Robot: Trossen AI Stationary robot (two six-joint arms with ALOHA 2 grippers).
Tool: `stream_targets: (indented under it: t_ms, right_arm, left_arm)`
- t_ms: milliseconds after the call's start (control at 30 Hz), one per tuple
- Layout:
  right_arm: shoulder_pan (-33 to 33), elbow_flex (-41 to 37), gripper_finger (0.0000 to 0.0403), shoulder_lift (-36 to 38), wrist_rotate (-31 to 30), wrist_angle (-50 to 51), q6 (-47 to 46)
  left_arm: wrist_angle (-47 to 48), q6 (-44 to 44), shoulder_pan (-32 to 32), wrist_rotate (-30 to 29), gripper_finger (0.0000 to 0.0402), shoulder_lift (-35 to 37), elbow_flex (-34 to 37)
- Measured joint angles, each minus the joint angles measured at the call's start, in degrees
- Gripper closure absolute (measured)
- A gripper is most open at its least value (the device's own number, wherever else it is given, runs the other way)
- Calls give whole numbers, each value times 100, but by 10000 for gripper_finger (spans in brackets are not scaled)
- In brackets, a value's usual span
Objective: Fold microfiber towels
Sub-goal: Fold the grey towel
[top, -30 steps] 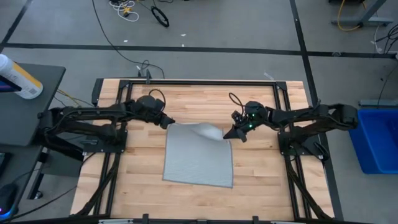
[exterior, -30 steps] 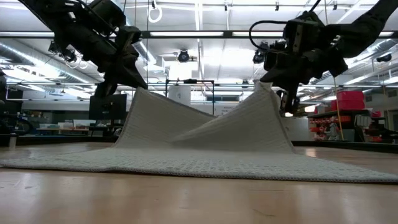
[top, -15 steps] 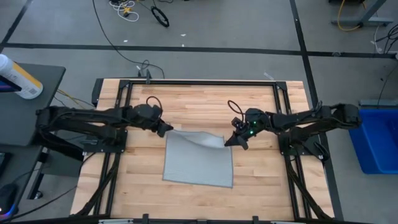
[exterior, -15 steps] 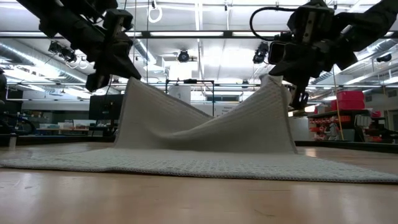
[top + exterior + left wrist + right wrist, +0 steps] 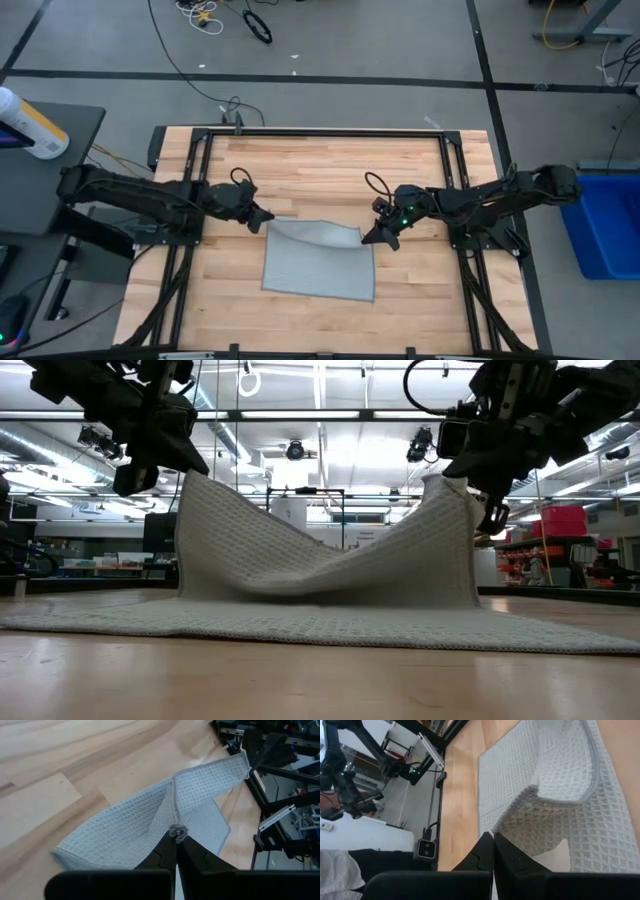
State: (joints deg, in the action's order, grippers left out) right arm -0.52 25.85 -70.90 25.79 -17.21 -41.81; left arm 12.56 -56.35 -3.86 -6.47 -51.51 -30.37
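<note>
Waffle-ribbed grey-blue towel (image 5: 318, 260) sags between left hand (image 5: 262, 221) and right hand (image 5: 372, 237), each pinching a raised corner.

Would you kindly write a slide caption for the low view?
Both hands, left hand and right hand, lift the far corners of the light grey-blue ribbed microfiber towel above the wooden table.

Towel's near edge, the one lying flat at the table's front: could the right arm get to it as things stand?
Probably not yet. The right gripper is shut on the towel's raised far corner, as is the left gripper on the other. Nothing blocks the way, but it would have to let go first.
</note>
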Motion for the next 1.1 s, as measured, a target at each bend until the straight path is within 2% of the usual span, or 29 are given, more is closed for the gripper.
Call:
stream_targets:
  t_ms: [300, 533, 1100]
  right_arm:
    - [121, 0, 403, 382, -180, 89, -94]
    - [177, 0, 403, 759, -185, 605, -133]
    - [696, -2, 403, 814, -718, 1029, -196]
  left_arm:
    - [-60, -187, -363, -244, 398, 0, -2]
    - [-234, -340, -655, -455, 398, -2, 0]
    - [-143, -743, -1151, -790, 398, -160, 1]
